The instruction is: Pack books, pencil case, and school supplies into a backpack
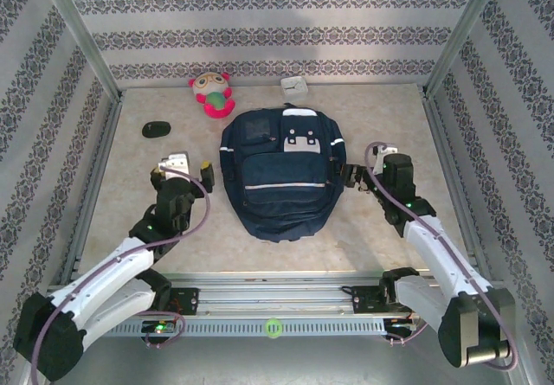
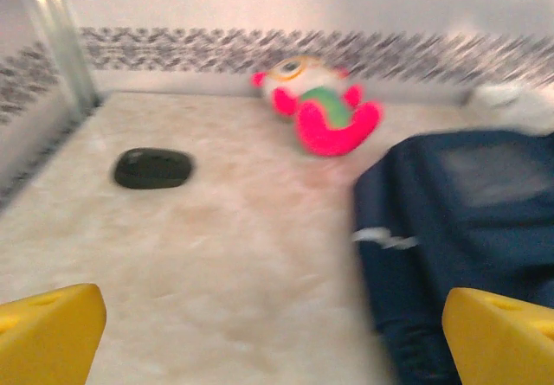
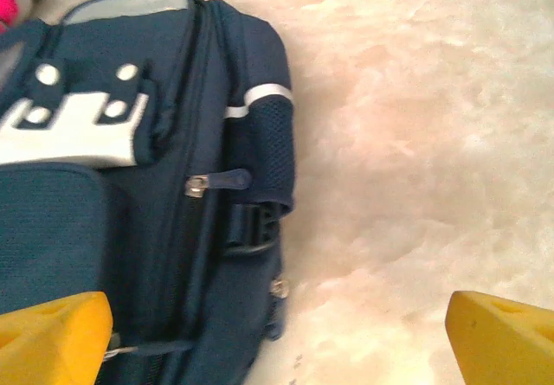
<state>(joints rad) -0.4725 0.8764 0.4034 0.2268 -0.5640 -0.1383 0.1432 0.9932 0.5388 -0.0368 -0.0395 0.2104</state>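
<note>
A black oval (image 1: 157, 129) lies far left on the desk (image 1: 389, 247). Nearer, the left tool (image 1: 182, 174) hangs with its jaws wide apart and empty. A pink toy (image 1: 212, 93) sits by the far wall. The backpack (image 1: 281, 177) lies flat mid-desk, between both tools, a white box (image 1: 294, 84) beyond its far end. The right tool (image 1: 351, 177) is just beside its right edge, spread wide, holding nothing
</note>
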